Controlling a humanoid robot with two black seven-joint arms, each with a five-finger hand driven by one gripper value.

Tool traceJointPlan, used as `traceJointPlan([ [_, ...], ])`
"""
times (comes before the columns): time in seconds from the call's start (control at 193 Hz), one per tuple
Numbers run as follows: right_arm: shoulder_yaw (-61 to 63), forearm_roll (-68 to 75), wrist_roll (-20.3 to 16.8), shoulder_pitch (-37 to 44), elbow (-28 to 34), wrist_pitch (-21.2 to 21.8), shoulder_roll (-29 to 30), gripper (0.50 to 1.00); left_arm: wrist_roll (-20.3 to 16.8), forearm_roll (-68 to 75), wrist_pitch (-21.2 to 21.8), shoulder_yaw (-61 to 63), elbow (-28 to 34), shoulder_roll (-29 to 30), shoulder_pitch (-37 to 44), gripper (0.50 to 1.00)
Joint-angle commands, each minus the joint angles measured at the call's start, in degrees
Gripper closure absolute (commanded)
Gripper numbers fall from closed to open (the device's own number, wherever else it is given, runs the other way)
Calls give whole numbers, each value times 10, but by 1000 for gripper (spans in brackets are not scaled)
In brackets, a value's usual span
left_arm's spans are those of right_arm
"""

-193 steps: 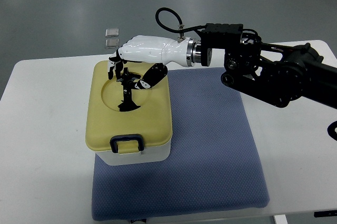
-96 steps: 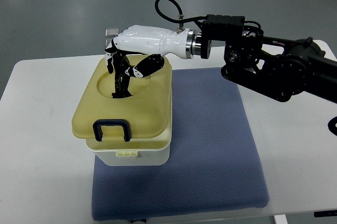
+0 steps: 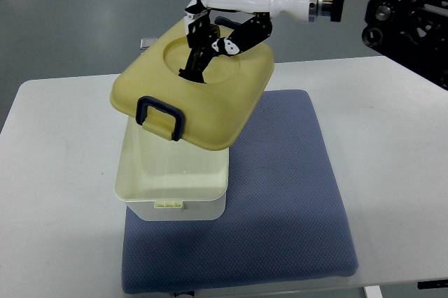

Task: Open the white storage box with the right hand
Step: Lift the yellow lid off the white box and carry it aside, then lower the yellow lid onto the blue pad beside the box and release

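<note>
Right hand [image 3: 222,29] is reaching in from the upper right, white shell over black fingers [image 3: 199,50]; the fingers are curled down into the round recess on top of the yellow lid [image 3: 192,95] and are clamping the black handle there. The lid is hanging clear of the white storage box [image 3: 173,185], tilted, with its dark blue latch [image 3: 161,116] facing the camera and its low edge overlapping the box's open mouth in this view. The box is sitting on the left part of the blue mat [image 3: 280,200], which is lying on the white table [image 3: 63,172]. Left hand is not showing anywhere.

Risk, as judgement:
- The grip is sitting on one small central handle while the lid is hanging askew, so the lid could be swinging or rotating on the fingers; a quick move would be making that worse and could shake it loose
- The lid's low edge is looking close to the box rim; I cannot tell whether it is fully clear. Travelling sideways before lifting further could be catching the rim and dragging or tipping the light box
- A drop from here would be landing back on the box or knocking it off the mat

Room for moving:
- The mat to the right of the box is lying bare, and so is the table right of the mat; that is looking like the easiest side for setting the lid down
- The table's left part is also bare, but reaching it means crossing over the open box
- The far table edge is running just behind the lid, so backward travel is carrying the lid off the table
</note>
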Motion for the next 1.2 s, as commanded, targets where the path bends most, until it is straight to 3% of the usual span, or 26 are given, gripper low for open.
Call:
traceJointPlan([
  [0.0, -8, -2, 25, -14, -2, 13, -57, 1000, 0, 1, 0, 0, 1, 0, 0, 500],
  [0.254, -68, -12, 75, -59, -9, 7, -159, 1000, 0, 1, -1, 2, -2, 0, 1, 500],
  [0.389, -118, -26, 85, -81, -42, -15, -173, 1000, 1, 1, -1, 2, -4, 0, 0, 500],
  [0.534, -164, -26, 85, -114, -72, -95, -165, 1000, 1, 1, -2, 2, -3, 0, 1, 500],
  [0.732, -175, -26, 85, -136, -72, -147, -124, 1000, 1, 1, -1, 3, -3, 0, 1, 500],
  [0.955, -177, -27, 85, -144, -71, -157, -51, 1000, 1, 1, -1, 1, -3, 0, 1, 500],
  [1.193, -176, -27, 85, -158, -72, -158, -24, 1000, 1, 0, -1, 0, -2, 0, 3, 500],
])
